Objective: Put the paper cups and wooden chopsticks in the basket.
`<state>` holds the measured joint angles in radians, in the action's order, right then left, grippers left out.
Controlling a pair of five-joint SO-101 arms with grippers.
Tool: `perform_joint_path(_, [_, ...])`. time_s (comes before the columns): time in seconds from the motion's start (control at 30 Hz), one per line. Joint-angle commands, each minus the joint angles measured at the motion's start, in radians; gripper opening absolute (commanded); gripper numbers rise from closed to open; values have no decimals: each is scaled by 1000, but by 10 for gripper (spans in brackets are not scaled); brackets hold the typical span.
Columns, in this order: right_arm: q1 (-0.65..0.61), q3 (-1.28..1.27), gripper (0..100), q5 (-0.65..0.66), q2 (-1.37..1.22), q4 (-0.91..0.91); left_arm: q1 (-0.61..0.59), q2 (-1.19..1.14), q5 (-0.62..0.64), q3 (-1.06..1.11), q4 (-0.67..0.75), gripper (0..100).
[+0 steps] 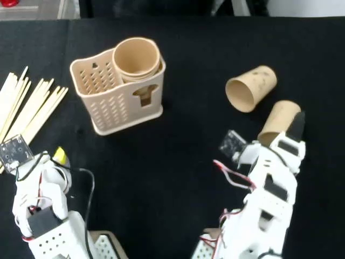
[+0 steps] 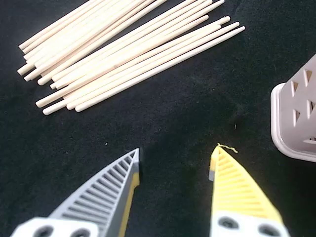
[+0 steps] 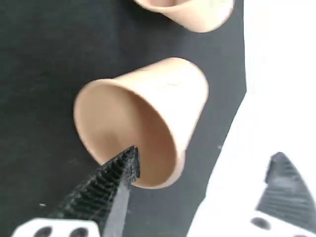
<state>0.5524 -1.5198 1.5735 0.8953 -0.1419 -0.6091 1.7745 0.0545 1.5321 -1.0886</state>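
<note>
A beige perforated basket [image 1: 116, 105] stands left of centre with paper cups [image 1: 136, 56] nested in one compartment. Wooden chopsticks [image 1: 27, 105] lie in a loose bundle at the far left. My left gripper [image 2: 175, 158] hovers open and holds nothing, a short way from the chopsticks [image 2: 128, 49], with the basket's corner [image 2: 296, 118] beside it. Two more paper cups lie on their sides at the right: one [image 1: 250, 88] farther back, one [image 1: 280, 117] at my right gripper [image 1: 283, 134]. That gripper [image 3: 205, 163] is open, one black fingertip [image 3: 128, 165] at the mouth of the near cup [image 3: 148, 113].
The table is covered in black cloth [image 1: 205, 140]. Open cloth lies between the basket and the lying cups. The left arm [image 1: 40, 205] and the right arm [image 1: 264, 205] rise from the front edge.
</note>
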Motion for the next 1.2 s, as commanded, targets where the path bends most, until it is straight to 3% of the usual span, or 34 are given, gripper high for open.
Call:
perform_joint_path(0.0, [18,140,210,9,-160,41,13,6,-6,-4,20,230])
perform_joint_path(0.13, [23,295,125,-8,-410,46,12,6,-6,-4,20,230])
perform_joint_path(0.23, [44,387,5,-40,-522,48,12,6,-6,-4,20,230])
perform_joint_path(0.27, [57,401,21,-52,-535,48,12,6,-6,-4,20,230])
perform_joint_path(0.4, [78,430,12,-123,-495,49,12,6,-6,-4,20,230])
perform_joint_path(0.67, [66,466,12,-431,-202,-57,12,6,-6,-4,20,230])
perform_joint_path(0.8, [37,588,12,-617,-64,-313,12,6,-6,-4,20,230])
perform_joint_path(0.93, [-12,901,12,-845,-35,-727,12,6,-6,-4,20,230])
perform_joint_path(1.17, [-270,1590,12,-1062,-265,-1355,12,6,-6,-4,18,230])
